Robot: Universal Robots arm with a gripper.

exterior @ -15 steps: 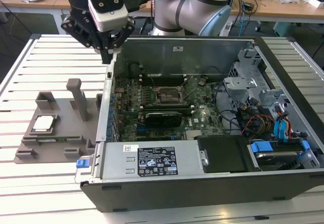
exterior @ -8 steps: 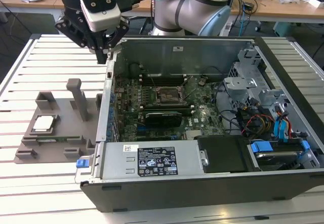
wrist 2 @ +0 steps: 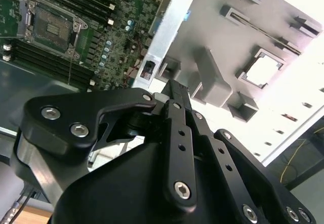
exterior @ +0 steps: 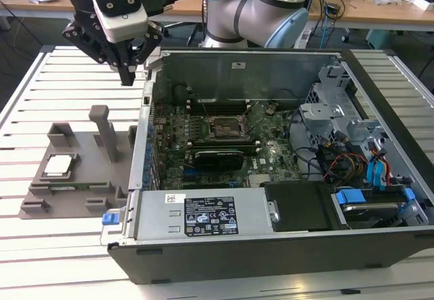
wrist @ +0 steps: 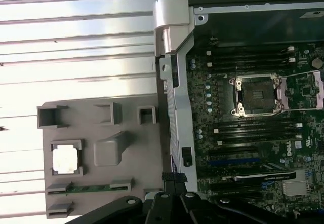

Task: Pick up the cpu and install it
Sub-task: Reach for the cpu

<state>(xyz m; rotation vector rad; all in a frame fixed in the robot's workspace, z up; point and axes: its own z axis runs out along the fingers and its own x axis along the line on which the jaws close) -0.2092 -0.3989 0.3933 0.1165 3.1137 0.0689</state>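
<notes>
We see the gripper (exterior: 127, 77) hanging high over the slatted table (exterior: 41, 76), just outside the open case (exterior: 203, 62) near its wall on the exterior view's left. Its fingers are pressed together to a single tip with nothing between them; the second wrist view shows the same gripper (wrist 2: 173, 88) closed and empty. The cpu (exterior: 59, 165) lies well apart from it, flat in a square recess of the grey holder (exterior: 95, 171) on the table beside the case, silvery top facing up. In both wrist views we find the cpu (wrist 2: 263, 70) (wrist: 66, 159) seated in that recess, untouched. An upright post (exterior: 105, 130) stands on the holder between the cpu and the case, and a thin green memory stick (wrist: 88, 187) lies in a slot near the cpu. Inside the case, the socket (exterior: 224, 129) sits on the green board with its metal frame around a bare centre, flanked by dark memory slots; we see the socket (wrist: 254, 96) clearly in the first wrist view. A large black label (exterior: 209, 216) sits on the metal box at the case's near side, with white print and small marks too fine for us to make out. A smaller white sticker (exterior: 239, 65) sits on the far wall.
</notes>
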